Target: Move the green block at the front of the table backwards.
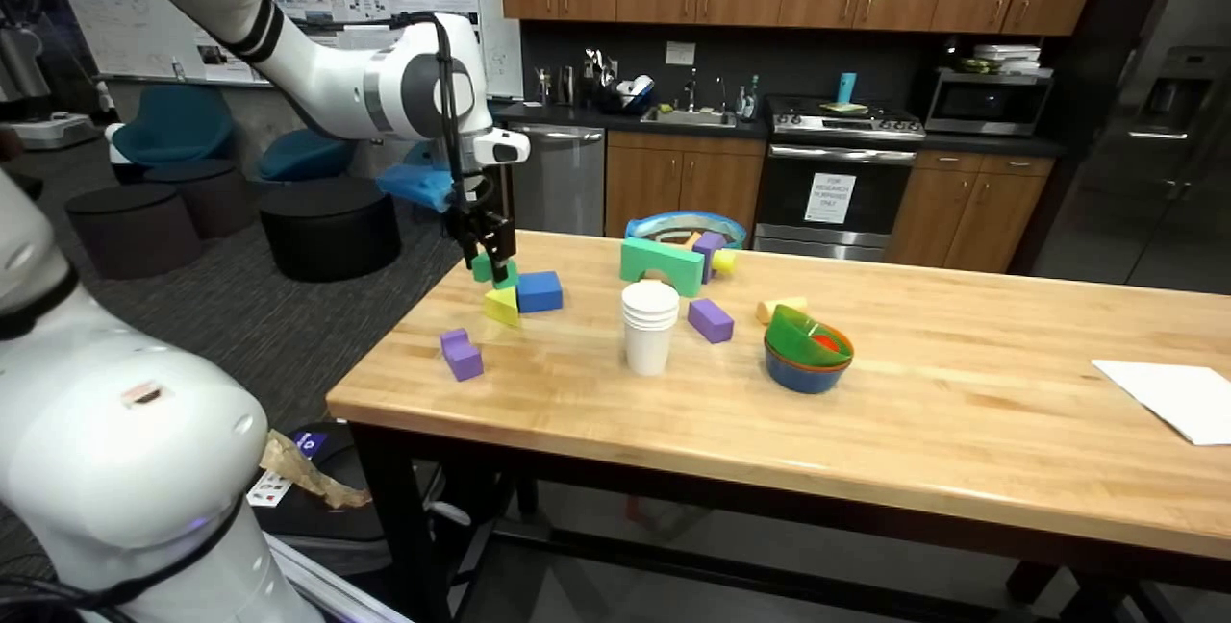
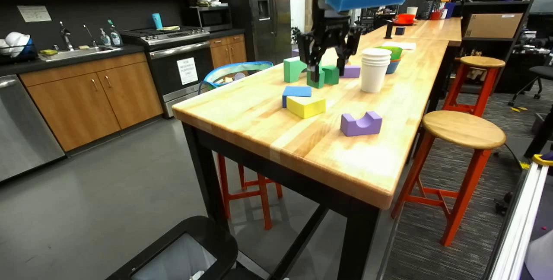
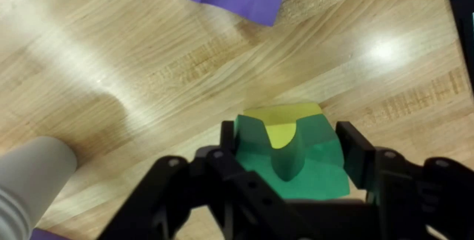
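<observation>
My gripper [image 1: 486, 270] is over the near end of the wooden table [image 1: 962, 392]. In the wrist view its fingers [image 3: 286, 132] are closed against both sides of a green block [image 3: 314, 184] with a rounded notch. The block also shows between the fingertips in both exterior views [image 1: 481, 267] [image 2: 331, 75]. It looks raised; its exact height is hard to tell. A yellow wedge block [image 1: 501, 307] lies below it and is partly covered by it in the wrist view [image 3: 283, 110]. A blue block [image 1: 540, 291] lies beside the yellow one and is hidden in the wrist view.
A notched purple block [image 1: 462, 356] lies near the table's end. A stack of white cups [image 1: 649, 330] stands nearby. Beyond are a green arch [image 1: 661, 262], a second purple block [image 1: 711, 320] and nested bowls [image 1: 808, 378]. A blue-rimmed basket [image 1: 731, 227] is past the edge.
</observation>
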You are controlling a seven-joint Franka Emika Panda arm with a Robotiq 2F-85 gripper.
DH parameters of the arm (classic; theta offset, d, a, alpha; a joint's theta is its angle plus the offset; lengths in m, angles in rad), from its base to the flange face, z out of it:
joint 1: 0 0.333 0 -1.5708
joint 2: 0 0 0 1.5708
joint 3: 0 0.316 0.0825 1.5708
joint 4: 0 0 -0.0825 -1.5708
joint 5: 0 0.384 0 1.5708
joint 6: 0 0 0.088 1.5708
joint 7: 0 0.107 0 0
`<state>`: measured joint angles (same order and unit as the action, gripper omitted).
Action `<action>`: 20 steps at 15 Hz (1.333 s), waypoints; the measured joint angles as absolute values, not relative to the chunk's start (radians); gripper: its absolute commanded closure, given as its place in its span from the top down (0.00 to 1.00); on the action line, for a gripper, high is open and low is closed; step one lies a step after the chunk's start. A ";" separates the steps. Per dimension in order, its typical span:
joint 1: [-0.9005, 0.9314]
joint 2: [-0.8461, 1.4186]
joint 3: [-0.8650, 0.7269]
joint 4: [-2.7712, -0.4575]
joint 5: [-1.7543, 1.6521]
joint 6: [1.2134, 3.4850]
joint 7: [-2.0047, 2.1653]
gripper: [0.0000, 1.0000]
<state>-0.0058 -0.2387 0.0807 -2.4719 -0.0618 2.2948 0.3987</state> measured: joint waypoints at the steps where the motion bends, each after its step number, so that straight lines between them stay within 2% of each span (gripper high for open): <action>1: -0.016 -0.245 0.072 -2.455 -0.071 2.283 0.384 0.42; 8: -0.095 -0.194 -0.028 -2.295 -0.094 2.268 0.214 0.42; 20: -0.073 0.206 -0.046 -1.839 -0.016 2.268 -0.034 0.42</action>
